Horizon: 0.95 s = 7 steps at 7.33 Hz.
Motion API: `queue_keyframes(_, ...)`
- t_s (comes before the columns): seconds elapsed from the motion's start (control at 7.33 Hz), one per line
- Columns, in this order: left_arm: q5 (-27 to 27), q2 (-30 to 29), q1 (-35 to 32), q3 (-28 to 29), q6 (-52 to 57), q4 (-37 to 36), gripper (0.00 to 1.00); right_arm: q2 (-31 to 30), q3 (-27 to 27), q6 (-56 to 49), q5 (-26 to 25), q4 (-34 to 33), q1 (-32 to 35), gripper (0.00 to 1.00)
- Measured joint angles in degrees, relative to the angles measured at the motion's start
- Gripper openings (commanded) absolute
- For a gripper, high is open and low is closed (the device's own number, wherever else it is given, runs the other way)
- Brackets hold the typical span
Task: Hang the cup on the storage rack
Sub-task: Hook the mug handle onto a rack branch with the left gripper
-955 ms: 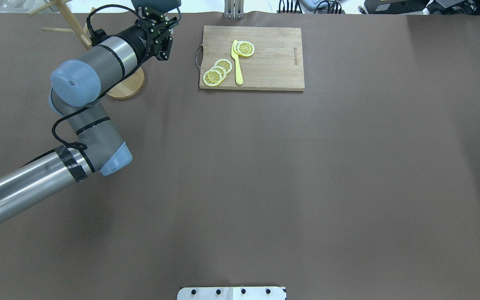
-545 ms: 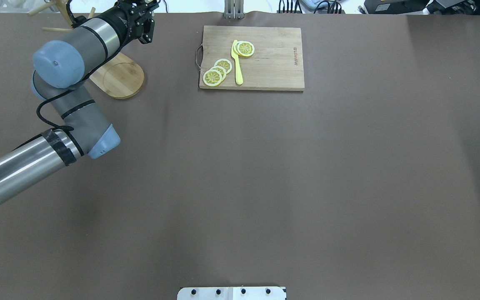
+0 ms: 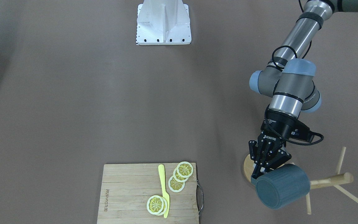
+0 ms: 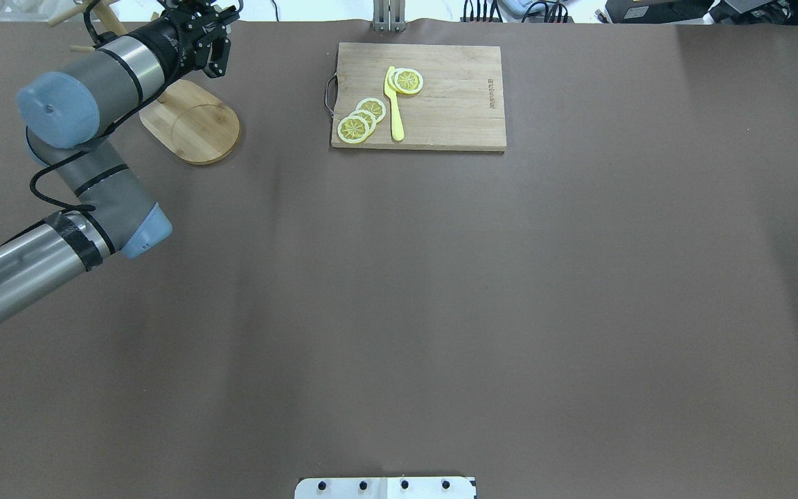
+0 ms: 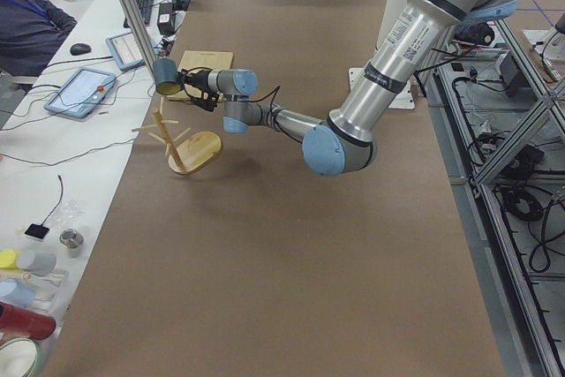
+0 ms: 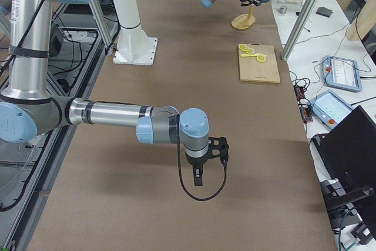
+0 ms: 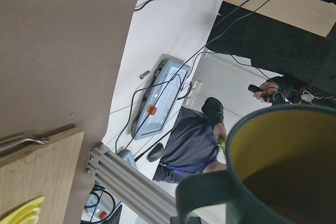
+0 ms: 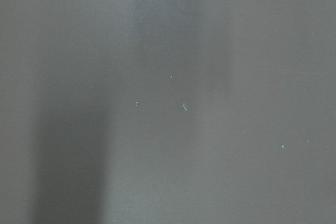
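The slate-blue cup (image 3: 283,186) hangs in the air on its side, and my left gripper (image 3: 261,172) is shut on its handle. It sits above the storage rack's oval base (image 3: 246,169), close against the post, with pegs (image 3: 331,180) sticking out beside it. In the left wrist view the cup (image 7: 283,171) fills the lower right, showing its yellowish inside. From the side the cup (image 5: 165,75) is above the storage rack (image 5: 190,143). My right gripper (image 6: 200,177) hangs low over the table far from the rack; I cannot tell if it is open or shut.
A wooden cutting board (image 4: 418,97) with lemon slices (image 4: 361,119) and a yellow knife (image 4: 394,104) lies right of the rack base (image 4: 191,125). A white mount (image 3: 163,23) stands at the robot's side. A seated person (image 5: 31,28) is beyond the table's far edge.
My left arm has swung left with the cup, from beside the rack base to over the rack. The cup has passed out of the overhead view's top edge.
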<state>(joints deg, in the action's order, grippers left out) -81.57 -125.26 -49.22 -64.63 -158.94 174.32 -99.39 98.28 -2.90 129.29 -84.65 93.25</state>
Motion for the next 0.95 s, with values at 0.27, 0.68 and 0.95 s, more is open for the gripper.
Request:
queue_keyframes(0.27, -1.86, 1.07, -0.94, 2.17, 0.01, 4.40, 0.00, -0.03, 0.02, 0.00, 0.00, 0.01, 0.00, 1.00)
queue_keyframes(0.68, -6.57, 2.13, -4.05, 4.39, -0.05, 7.75, 0.00, -0.02, 0.09, 0.00, 0.00, 0.01, 0.00, 1.00)
queue_keyframes(0.95, -7.11, 2.90, -4.35, 6.78, -0.04, 11.34, 0.00, -0.01, 0.14, 0.00, 0.00, 0.01, 0.00, 1.00)
